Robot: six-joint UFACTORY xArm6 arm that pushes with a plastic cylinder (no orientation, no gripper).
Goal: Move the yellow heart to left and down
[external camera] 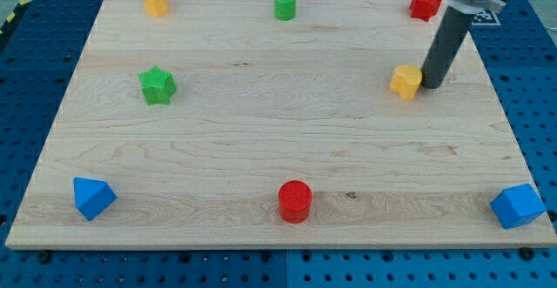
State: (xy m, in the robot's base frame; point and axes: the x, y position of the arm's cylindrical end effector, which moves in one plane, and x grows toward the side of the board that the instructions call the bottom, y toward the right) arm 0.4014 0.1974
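A yellow heart-like block (406, 82) lies on the wooden board (261, 131) at the view's right, above mid-height. My tip (431, 85) stands just to the right of this block, touching or almost touching its right side. The dark rod rises from there toward the view's top right. A second yellow block (155, 1), rounder in shape, sits near the board's top left corner.
A green cylinder (285, 4) is at top centre and a red block (425, 3) at top right, just left of the rod. A green star (157, 86) is at left. Along the bottom lie a blue block (92, 197), a red cylinder (295, 201) and a blue cube (518, 205).
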